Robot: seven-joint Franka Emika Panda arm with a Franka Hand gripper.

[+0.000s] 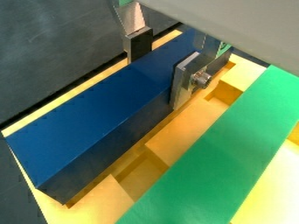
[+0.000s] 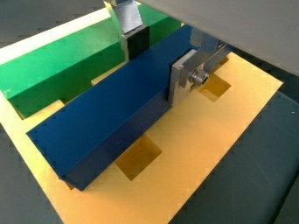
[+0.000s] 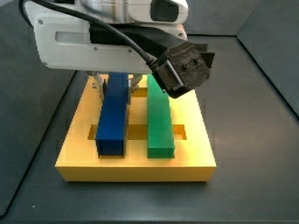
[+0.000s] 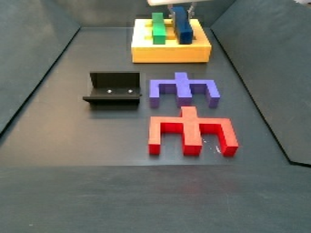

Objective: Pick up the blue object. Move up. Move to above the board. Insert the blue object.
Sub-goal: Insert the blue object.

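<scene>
The blue object (image 1: 100,122) is a long royal-blue bar held lengthwise just above a groove of the yellow board (image 1: 176,144). It lies parallel to the green bar (image 1: 233,149), with a gap between them. It shows in both wrist views (image 2: 111,118) and both side views (image 3: 111,122) (image 4: 185,27). My gripper (image 1: 163,59) straddles the bar near its middle. One silver finger with a dark pad is against each long side, shut on it. In a side view the gripper (image 3: 117,85) hangs over the board (image 3: 135,166).
In a side view the dark fixture (image 4: 112,88), a purple cross-shaped block (image 4: 185,87) and a red block (image 4: 191,130) lie on the dark floor, away from the board (image 4: 170,53). Square cut-outs (image 2: 140,157) show in the board's top beside the blue bar.
</scene>
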